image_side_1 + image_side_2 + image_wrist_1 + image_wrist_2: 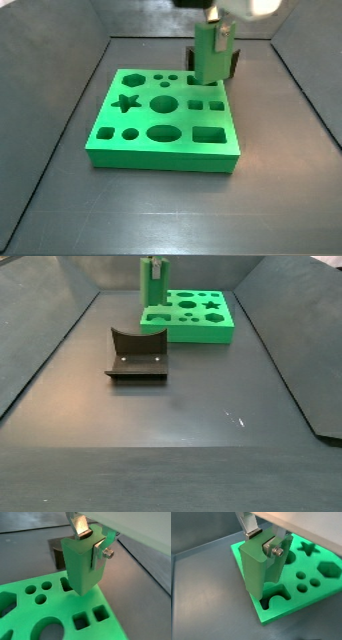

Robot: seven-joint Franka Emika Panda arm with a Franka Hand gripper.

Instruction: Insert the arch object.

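My gripper (91, 542) is shut on a tall green block (83, 567) with a curved notch in its upper end; this is the arch object. One silver finger (81, 531) sits in the notch and the other presses on the side. The block hangs upright over a corner of the bright green board (40, 614), its lower end at the board's top face beside an arch-shaped hole (274, 598). I cannot tell if it touches the board. Both side views show the gripper (214, 22) and block (152, 288) at the board's edge (201, 334). No small dark block shows.
The dark fixture (138, 356) stands on the grey floor next to the board, close behind the held block (210, 55) and the board (160, 150). The board has star, round, square and hexagon holes. Sloped grey walls (287, 316) ring the floor.
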